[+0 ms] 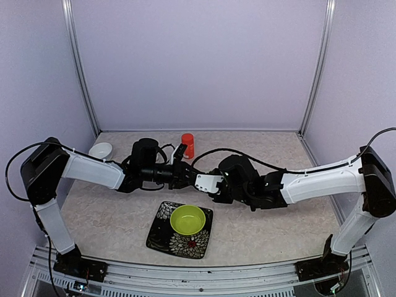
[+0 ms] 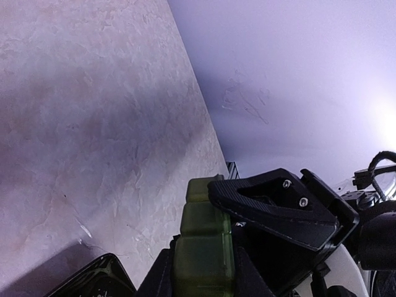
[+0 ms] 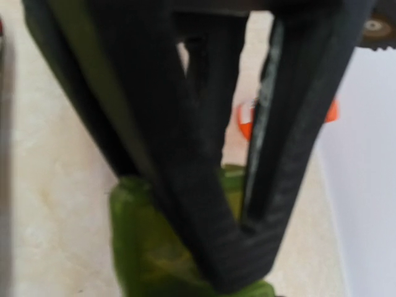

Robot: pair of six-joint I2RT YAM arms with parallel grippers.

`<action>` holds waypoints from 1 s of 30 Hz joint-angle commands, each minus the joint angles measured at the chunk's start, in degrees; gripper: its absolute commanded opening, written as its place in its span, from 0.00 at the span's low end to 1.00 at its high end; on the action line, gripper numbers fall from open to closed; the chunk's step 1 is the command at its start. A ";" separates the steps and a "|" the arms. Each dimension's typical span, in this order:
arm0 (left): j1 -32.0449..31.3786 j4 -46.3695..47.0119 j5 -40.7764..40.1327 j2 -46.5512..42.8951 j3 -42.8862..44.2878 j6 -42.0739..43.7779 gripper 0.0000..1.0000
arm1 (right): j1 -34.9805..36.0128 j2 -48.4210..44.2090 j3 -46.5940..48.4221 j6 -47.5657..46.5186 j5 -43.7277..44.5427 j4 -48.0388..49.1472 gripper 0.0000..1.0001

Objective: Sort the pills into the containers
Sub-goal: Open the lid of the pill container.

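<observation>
Pillbox [image 2: 202, 242] — judged light, stiff, slick; best held across its body — clamped in left gripper [image 2: 203, 276]; closure of right gripper [image 1: 199, 180] indeterminate.

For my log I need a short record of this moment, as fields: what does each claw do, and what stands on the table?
left claw: closed on small dark green plastic pillbox
right claw: at the pillbox, state unclear
below claws: lime-green round bowl on black patterned square plate
back: orange cylindrical bottle
left: small white bowl
</observation>
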 commanded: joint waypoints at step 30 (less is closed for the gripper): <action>0.25 -0.95 -0.31 -1.09 -0.57 5.97 0.19 | -6.18 -3.44 7.83 11.96 -10.27 -14.10 0.71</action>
